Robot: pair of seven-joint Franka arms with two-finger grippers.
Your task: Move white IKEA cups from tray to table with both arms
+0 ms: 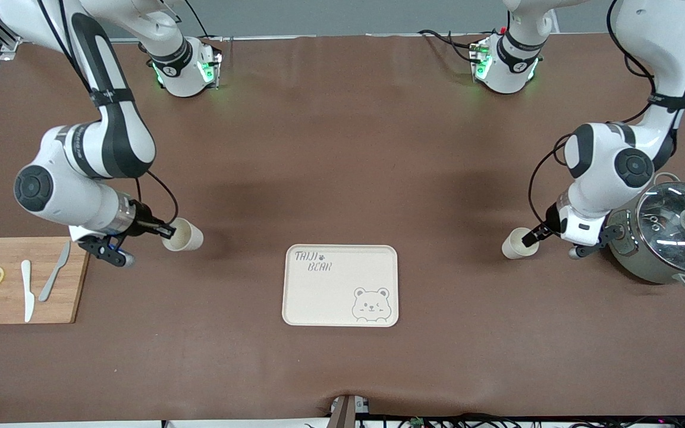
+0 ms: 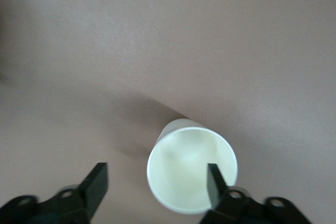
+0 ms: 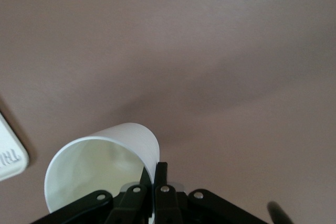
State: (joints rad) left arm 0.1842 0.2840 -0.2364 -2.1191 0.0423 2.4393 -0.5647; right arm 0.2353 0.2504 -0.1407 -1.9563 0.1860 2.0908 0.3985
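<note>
One white cup (image 1: 185, 235) hangs roughly upright in the air, mouth up toward my right gripper (image 1: 167, 230), which is shut on its rim wall, one finger inside and one outside. In the right wrist view the gripper (image 3: 157, 170) pinches the cup (image 3: 94, 166). The second white cup (image 1: 517, 244) stands upright toward the left arm's end of the table, mouth up toward my left gripper (image 1: 531, 238). In the left wrist view that gripper (image 2: 155, 178) is open, with one finger (image 2: 213, 182) inside the cup (image 2: 184, 171) and the other (image 2: 97, 182) well outside it.
A cream bear tray (image 1: 330, 297) lies mid-table, nearer the front camera than both cups; its corner shows in the right wrist view (image 3: 10, 157). A wooden cutting board (image 1: 9, 309) with lemon slices and two knives is by the right arm. A lidded pot (image 1: 669, 238) stands by the left gripper.
</note>
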